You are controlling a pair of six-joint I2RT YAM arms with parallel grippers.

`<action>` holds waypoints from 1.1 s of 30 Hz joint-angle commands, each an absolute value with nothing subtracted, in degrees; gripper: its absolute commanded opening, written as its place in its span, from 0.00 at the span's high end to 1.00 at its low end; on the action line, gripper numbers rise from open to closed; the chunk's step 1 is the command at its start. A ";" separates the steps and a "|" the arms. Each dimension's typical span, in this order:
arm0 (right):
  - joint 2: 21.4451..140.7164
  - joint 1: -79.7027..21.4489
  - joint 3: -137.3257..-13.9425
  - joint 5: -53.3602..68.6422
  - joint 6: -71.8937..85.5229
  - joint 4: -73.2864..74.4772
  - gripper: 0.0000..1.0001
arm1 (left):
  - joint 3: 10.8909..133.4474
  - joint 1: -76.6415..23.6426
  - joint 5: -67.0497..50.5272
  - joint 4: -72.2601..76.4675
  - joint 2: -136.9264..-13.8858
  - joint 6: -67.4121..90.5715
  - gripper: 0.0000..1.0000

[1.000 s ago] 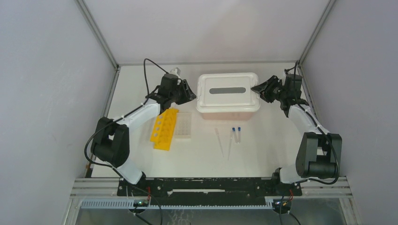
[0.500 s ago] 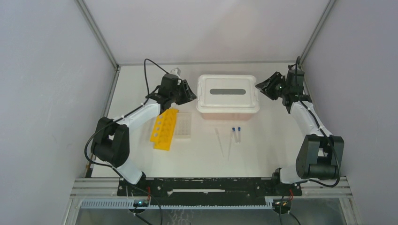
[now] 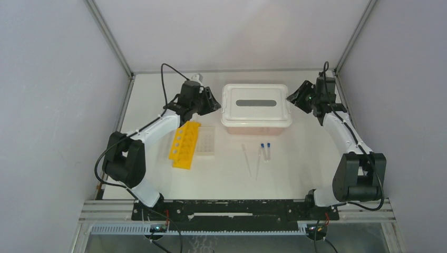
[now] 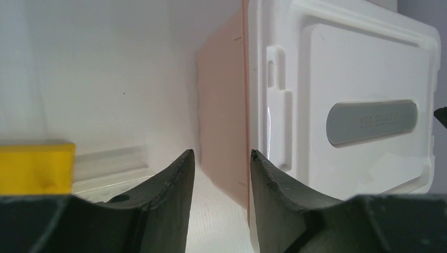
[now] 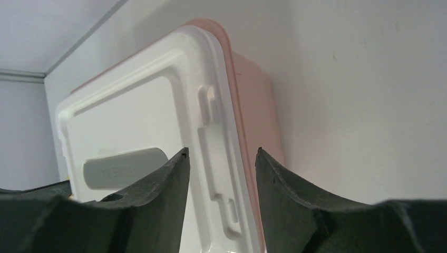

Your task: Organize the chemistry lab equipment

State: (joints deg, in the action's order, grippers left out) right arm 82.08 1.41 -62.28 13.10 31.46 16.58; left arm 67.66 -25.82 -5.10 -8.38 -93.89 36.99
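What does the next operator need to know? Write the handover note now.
Left tool: open, empty, at the left end of the pink tub.
Right tool: open, empty, at the tub's right end.
The lid is on the tub.
The yellow rack and the clear rack sit side by side. Two blue-capped tubes and two droppers lie loose on the table.
Done: nothing visibly put away.
Left: probably lift the lid, then sort everything.
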 commanded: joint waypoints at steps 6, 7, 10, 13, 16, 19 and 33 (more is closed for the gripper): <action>81.74 -2.43 -65.34 6.65 27.65 18.54 0.43 | 71.87 -26.47 -6.07 -7.37 -94.04 35.93 0.52; 82.00 -2.60 -65.41 6.29 27.58 18.76 0.43 | 71.89 -26.53 -6.09 -7.38 -94.04 35.94 0.52; 82.66 -2.96 -65.38 5.49 27.24 19.29 0.43 | 71.97 -26.52 -6.16 -7.38 -94.09 35.95 0.52; 83.24 -3.31 -65.37 4.92 26.90 19.65 0.43 | 72.15 -26.57 -6.23 -7.38 -94.23 36.03 0.52; 83.94 -3.38 -65.34 4.51 26.71 19.73 0.43 | 72.33 -26.78 -6.18 -7.38 -94.39 36.04 0.52; 84.57 -3.58 -65.32 4.32 26.67 19.82 0.44 | 72.50 -26.89 -6.15 -7.43 -94.39 36.14 0.52; 86.29 -5.14 -65.41 4.53 27.45 18.79 0.69 | 73.31 -26.98 -5.98 -7.43 -94.91 36.00 0.52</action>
State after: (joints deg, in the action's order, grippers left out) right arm 84.99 -4.32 -63.53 4.93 27.20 19.59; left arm 68.31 -26.24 -4.78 -8.78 -94.65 36.97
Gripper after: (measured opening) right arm 0.418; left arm 0.480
